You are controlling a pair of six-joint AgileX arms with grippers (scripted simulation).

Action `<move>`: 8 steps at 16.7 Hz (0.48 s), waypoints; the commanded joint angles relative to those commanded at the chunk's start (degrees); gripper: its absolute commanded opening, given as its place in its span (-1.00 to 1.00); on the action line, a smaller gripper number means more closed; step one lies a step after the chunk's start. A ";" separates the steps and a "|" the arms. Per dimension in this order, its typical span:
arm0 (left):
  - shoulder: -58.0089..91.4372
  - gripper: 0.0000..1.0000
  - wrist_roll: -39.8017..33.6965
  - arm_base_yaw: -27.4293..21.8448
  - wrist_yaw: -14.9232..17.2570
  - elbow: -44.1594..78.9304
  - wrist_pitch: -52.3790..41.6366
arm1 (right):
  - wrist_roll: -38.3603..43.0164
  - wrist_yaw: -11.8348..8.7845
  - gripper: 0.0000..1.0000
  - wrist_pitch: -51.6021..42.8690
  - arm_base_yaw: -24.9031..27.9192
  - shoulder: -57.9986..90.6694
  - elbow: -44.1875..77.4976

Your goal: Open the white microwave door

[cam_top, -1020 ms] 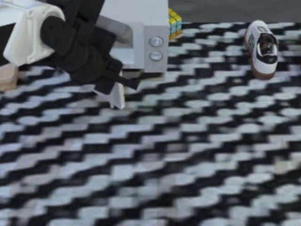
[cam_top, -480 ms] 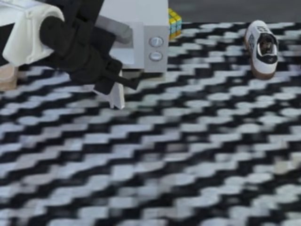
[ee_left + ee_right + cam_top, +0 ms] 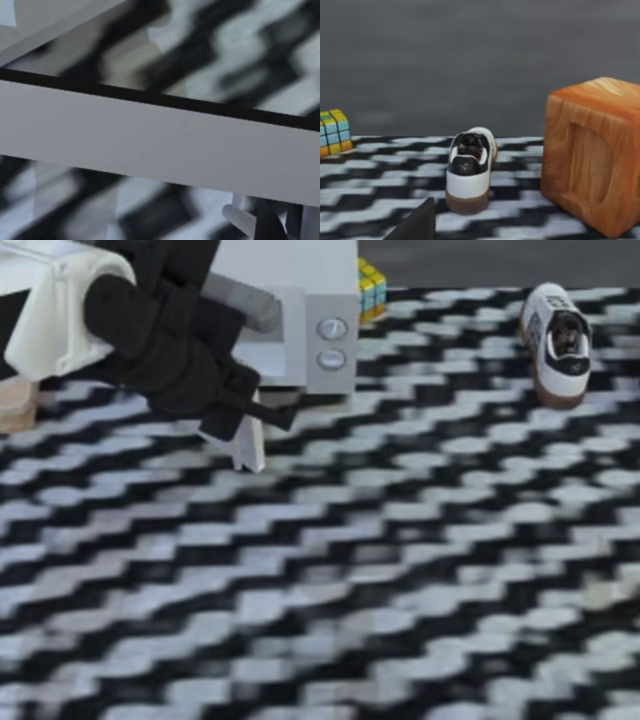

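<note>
While the boxy white microwave sits at the table's far left, my left arm reaches down across its front, its black left gripper at the flat door, which stands swung outward. Whether those fingers grip the door edge, I cannot tell. Farther right lie a colourful puzzle cube and a white, gum-soled shoe.

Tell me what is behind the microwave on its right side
A colourful puzzle cube pokes out behind the microwave. Most of it is hidden by the microwave's body; the left gripper works at the door.
</note>
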 joint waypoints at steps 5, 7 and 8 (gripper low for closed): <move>0.00 -1.00 0.00 0.00 0.00 0.00 0.00 | 0.00 0.00 1.00 0.00 0.00 0.00 0.00; 0.00 -1.00 0.00 0.00 0.00 0.00 0.00 | 0.00 0.00 1.00 0.00 0.00 0.00 0.00; 0.19 -1.00 -0.18 -0.24 0.35 -0.20 -0.01 | 0.00 0.00 1.00 0.00 0.00 0.00 0.00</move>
